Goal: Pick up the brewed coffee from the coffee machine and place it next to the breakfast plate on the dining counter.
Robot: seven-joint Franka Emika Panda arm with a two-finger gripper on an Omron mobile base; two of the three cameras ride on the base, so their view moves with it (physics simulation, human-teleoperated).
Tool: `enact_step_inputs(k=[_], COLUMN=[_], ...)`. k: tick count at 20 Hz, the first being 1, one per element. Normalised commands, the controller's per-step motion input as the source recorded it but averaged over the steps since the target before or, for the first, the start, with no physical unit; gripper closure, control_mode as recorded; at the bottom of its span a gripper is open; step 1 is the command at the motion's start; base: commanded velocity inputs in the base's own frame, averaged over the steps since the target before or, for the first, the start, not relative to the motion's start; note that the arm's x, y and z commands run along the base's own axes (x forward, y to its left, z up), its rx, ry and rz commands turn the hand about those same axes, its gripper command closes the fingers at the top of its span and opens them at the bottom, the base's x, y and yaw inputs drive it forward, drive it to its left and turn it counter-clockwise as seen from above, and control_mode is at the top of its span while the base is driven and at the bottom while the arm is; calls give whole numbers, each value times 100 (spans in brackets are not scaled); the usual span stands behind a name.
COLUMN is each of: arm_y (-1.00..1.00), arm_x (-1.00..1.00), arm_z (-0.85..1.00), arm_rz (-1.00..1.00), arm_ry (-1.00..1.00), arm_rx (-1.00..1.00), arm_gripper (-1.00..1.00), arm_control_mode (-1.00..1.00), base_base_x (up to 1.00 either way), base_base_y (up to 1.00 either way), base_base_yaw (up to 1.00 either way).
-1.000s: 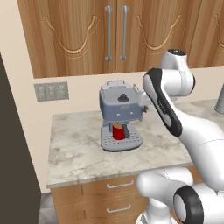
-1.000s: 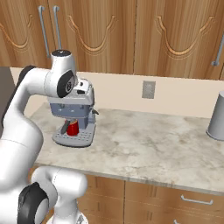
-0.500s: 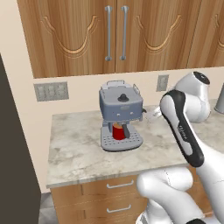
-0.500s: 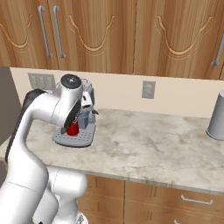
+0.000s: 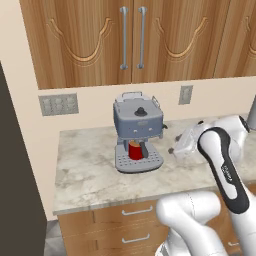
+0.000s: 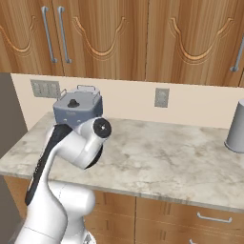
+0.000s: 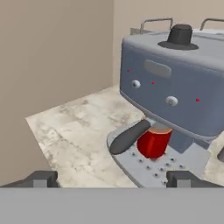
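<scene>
Wooden wall cabinets with long metal handles (image 5: pixel 131 39) are hanging above the boxy blue-grey coffee machine (image 5: pixel 138 119), which is standing on the beige marbled kitchen counter (image 5: pixel 90 177) against the wall, with a grey cylindrical canister (image 6: pixel 236 127) sitting far off to its right. The small red mug of brewed coffee (image 7: pixel 153 141) is resting on the machine's silver drip tray (image 7: pixel 151 168), directly under the spout and beside the dark portafilter handle (image 7: pixel 128 136), where it was evidently filled. The white arm's two-finger gripper (image 7: pixel 113 179) is hovering to the right of the machine, facing it from well above tray height, its jaws standing spread wide and holding nothing, apparently lining up to reach in for the mug
</scene>
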Motion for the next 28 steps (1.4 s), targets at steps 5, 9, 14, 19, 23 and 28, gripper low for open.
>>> enact_step_inputs(k=[5,9,14,19,23,28], arm_y=[0,1,6,21,13,0], arm_x=[1,10,29,41,46,28], arm_z=[-26,-28,-14,-12,-10,-18], arm_rz=[13,14,8,0,4,10], arm_ry=[-10,-8,-7,0,0,0], arm_rx=[19,16,8,1,0,0], arm_gripper=[-100,-100,-100,-100,-100,-100], arm_control_mode=[-100,-100,-100,-100,-100,-100], base_base_x=[0,0,0,0,0,0], base_base_y=[0,0,0,0,0,0], base_base_yaw=[0,0,0,0,0,0])
